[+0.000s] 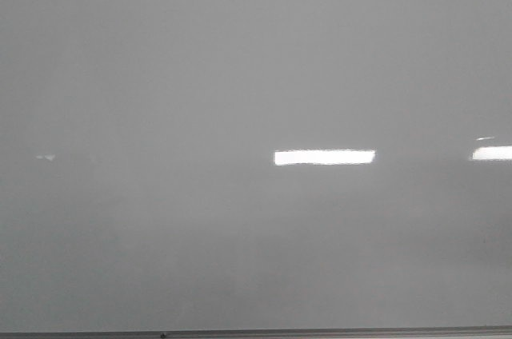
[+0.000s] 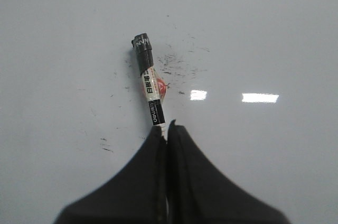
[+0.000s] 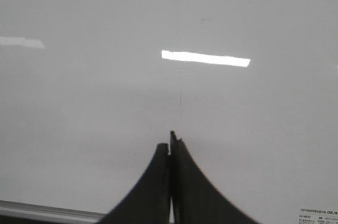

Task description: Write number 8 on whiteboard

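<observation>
- Checking the front view first, I saw no number 8 anywhere on the whiteboard (image 1: 240,75); the visible area carried only bright light reflections (image 1: 324,157). I judged the writing not yet begun.
- The left gripper (image 2: 168,129) had its fingers clamped on a marker (image 2: 150,86), black end pointing at the board, a red spot beside the barrel.
- I could not tell whether the tip touched the surface.
- Faint dark smudges (image 2: 177,65) lay near the marker, scattered specks only, no looped line.
- The right gripper (image 3: 171,142) hung over bare board, fingers together on nothing.
- Still to do: both loops, all of it.
- Surface was glossy grey-white, a thin frame edge (image 1: 256,333) along the bottom, a small printed label (image 3: 317,217) in one corner. Nothing of the room showed beyond the reflections.
</observation>
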Robot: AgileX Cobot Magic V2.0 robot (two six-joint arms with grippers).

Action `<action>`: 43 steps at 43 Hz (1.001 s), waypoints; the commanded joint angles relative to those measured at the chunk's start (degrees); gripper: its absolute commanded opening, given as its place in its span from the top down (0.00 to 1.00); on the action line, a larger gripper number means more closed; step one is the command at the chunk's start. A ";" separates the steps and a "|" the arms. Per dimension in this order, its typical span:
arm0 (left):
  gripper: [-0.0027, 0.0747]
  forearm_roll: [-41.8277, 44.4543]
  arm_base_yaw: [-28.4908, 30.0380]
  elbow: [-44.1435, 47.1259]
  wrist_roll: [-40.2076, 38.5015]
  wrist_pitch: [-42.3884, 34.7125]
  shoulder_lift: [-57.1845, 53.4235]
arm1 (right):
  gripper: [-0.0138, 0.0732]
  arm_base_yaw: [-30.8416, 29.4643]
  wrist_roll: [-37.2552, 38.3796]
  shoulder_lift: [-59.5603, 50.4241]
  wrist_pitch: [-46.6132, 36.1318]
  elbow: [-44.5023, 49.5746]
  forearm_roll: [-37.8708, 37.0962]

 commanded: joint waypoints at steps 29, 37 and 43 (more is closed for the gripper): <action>0.99 -7.12 -0.25 -12.12 -0.41 -4.17 4.65 | 0.91 0.14 -0.09 4.02 1.13 -13.90 12.87; 0.99 -6.99 -0.25 -19.58 -0.10 4.31 16.12 | 0.91 0.14 -0.09 16.23 2.77 -20.32 6.91; 0.99 -6.99 -0.25 -21.03 4.32 2.34 22.11 | 0.91 0.14 -0.09 22.56 1.58 -22.31 5.64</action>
